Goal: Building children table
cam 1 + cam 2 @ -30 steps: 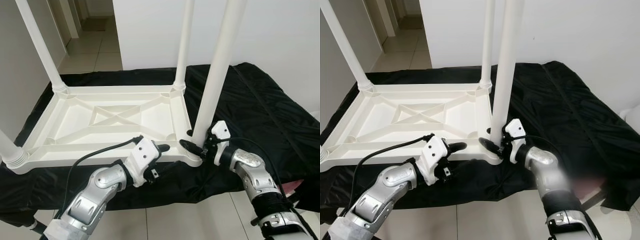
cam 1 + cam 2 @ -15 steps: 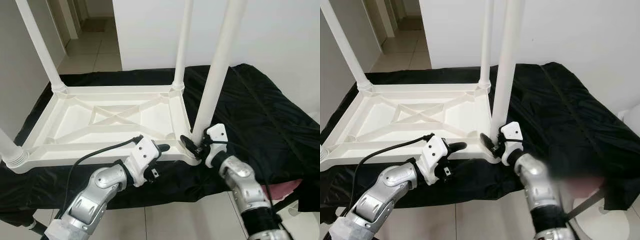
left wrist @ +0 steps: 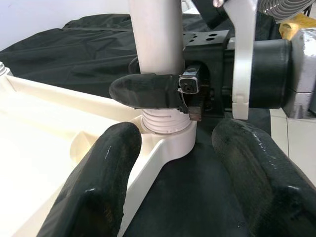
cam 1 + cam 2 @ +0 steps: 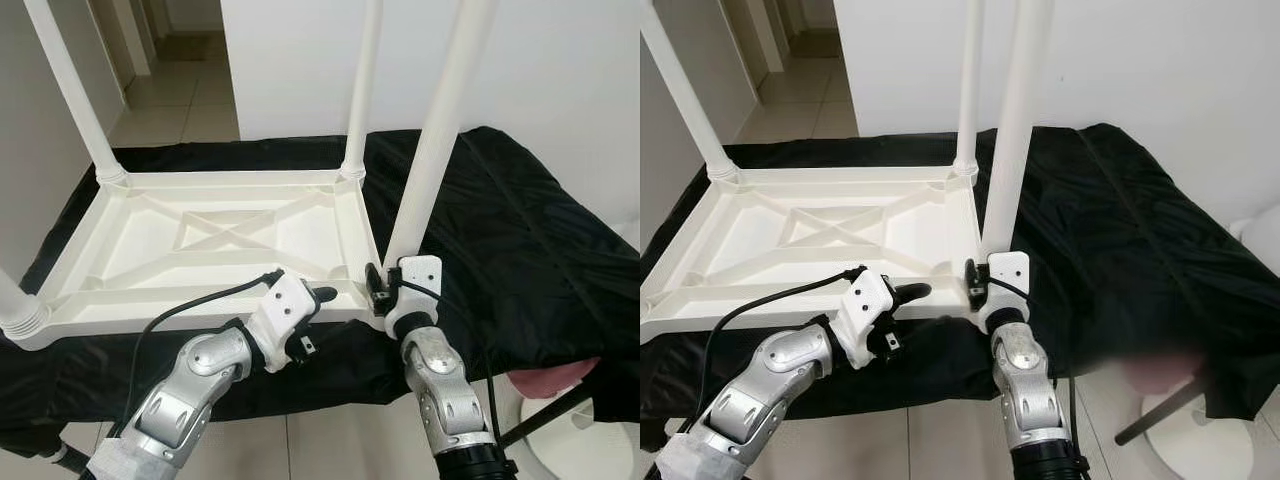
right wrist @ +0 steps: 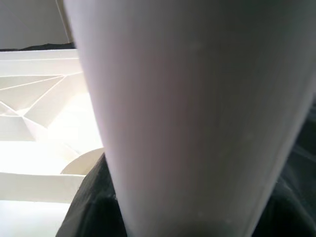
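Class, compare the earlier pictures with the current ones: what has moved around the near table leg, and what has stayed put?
The right claw stayed clamped on the near right leg at its base, while its arm swung round from the right side to below the leg, as if twisting it. The left claw still hovers open by the upturned tabletop's front edge. The tabletop, the other legs and the black sheet did not shift.

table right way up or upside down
Upside down: the table lies top-down on the black cloth, its legs pointing up.

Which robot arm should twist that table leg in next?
Probably the right. Its gripper is shut on the leg just above the socket, while the left gripper hovers open beside the table frame.
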`<state>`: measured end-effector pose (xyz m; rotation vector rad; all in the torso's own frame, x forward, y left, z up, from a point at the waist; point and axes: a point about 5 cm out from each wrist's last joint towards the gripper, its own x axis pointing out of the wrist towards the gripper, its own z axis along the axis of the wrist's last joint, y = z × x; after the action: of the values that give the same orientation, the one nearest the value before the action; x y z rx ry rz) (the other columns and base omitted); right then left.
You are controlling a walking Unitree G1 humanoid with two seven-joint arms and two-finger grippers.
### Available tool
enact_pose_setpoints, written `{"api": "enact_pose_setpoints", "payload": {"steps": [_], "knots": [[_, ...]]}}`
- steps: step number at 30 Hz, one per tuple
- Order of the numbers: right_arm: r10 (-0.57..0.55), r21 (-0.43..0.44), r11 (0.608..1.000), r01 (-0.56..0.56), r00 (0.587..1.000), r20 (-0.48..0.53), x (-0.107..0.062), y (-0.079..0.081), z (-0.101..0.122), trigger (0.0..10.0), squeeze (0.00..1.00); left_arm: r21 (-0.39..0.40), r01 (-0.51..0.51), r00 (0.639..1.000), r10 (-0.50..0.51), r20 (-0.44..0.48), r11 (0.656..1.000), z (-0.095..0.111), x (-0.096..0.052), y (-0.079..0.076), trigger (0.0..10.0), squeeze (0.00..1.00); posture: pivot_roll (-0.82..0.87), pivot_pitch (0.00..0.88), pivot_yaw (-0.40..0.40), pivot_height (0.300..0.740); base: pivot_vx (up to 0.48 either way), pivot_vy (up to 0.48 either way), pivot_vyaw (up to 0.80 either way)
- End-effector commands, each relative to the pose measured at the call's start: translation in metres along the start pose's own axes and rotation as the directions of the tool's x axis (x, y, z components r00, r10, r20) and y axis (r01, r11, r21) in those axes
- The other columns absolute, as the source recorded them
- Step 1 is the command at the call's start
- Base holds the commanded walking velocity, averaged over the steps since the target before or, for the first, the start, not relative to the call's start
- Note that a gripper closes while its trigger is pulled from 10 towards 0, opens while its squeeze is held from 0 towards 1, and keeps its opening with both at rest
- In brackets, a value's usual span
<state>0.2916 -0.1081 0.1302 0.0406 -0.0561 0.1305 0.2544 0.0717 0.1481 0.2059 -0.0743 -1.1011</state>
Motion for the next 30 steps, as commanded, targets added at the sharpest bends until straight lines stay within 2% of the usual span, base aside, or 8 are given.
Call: {"api": "enact_pose_setpoints", "payload": {"steps": [1, 2, 9, 11, 12, 23, 25, 30], "knots": [[0.019, 0.063, 0.998, -0.015, 0.998, -0.053, -0.004, 0.006, -0.011, 10.0, 0.03, 0.003, -0.018, 1.0, 0.018, -0.026, 1.0, -0.003, -0.002, 0.004, 10.0, 0.0, -0.03, 0.005, 0.035, 0.74, 0.0, 0.0, 0.0], [0.038, 0.071, 0.997, -0.036, 0.999, -0.035, -0.004, 0.002, -0.009, 10.0, 1.0, 0.003, -0.014, 1.0, 0.015, -0.026, 1.0, -0.003, -0.002, 0.004, 10.0, 0.0, -0.03, 0.002, 0.036, 0.74, 0.0, 0.0, 0.0], [0.164, 0.044, 0.985, -0.164, 0.986, 0.009, -0.006, -0.018, -0.001, 10.0, 1.0, 0.003, -0.009, 1.0, 0.009, -0.026, 1.0, -0.004, -0.002, 0.003, 10.0, 0.0, -0.04, 0.0, 0.034, 0.74, 0.0, 0.0, 0.0], [0.233, 0.01, 0.972, -0.233, 0.972, 0.014, -0.008, -0.027, 0.002, 10.0, 0.76, 0.002, -0.006, 1.0, 0.006, -0.025, 1.0, -0.004, -0.001, 0.003, 10.0, 0.0, -0.04, 0.0, 0.034, 0.74, 0.0, 0.0, 0.0], [0.303, -0.017, 0.953, -0.303, 0.953, 0.002, -0.008, -0.036, 0.003, 10.0, 0.0, 0.001, -0.002, 1.0, 0.002, -0.025, 1.0, -0.004, -0.001, 0.002, 10.0, 0.0, -0.04, 0.0, 0.034, 0.74, 0.0, 0.0, 0.0], [0.549, -0.136, 0.82, -0.555, 0.832, -0.081, 0.011, -0.055, 0.011, 10.0, 0.0, -0.001, 0.016, 1.0, -0.016, -0.021, 1.0, -0.004, 0.002, 0.0, 10.0, 0.0, -0.05, 0.0, 0.034, 0.74, 0.0, 0.0, 0.0], [0.593, -0.159, 0.781, -0.604, 0.797, -0.113, 0.017, -0.055, 0.012, 3.3, 0.0, 0.002, 0.017, 1.0, -0.017, -0.02, 1.0, -0.003, 0.003, 0.0, 10.0, 0.0, -0.04, 0.0, 0.031, 0.74, 0.0, 0.0, 0.0], [0.622, -0.173, 0.75, -0.638, 0.77, -0.142, 0.02, -0.056, 0.01, 0.0, 0.0, 0.003, 0.014, 1.0, -0.014, -0.019, 1.0, -0.003, 0.003, 0.0, 10.0, 0.0, -0.04, 0.0, 0.028, 0.74, 0.0, 0.0, 0.0]]}}
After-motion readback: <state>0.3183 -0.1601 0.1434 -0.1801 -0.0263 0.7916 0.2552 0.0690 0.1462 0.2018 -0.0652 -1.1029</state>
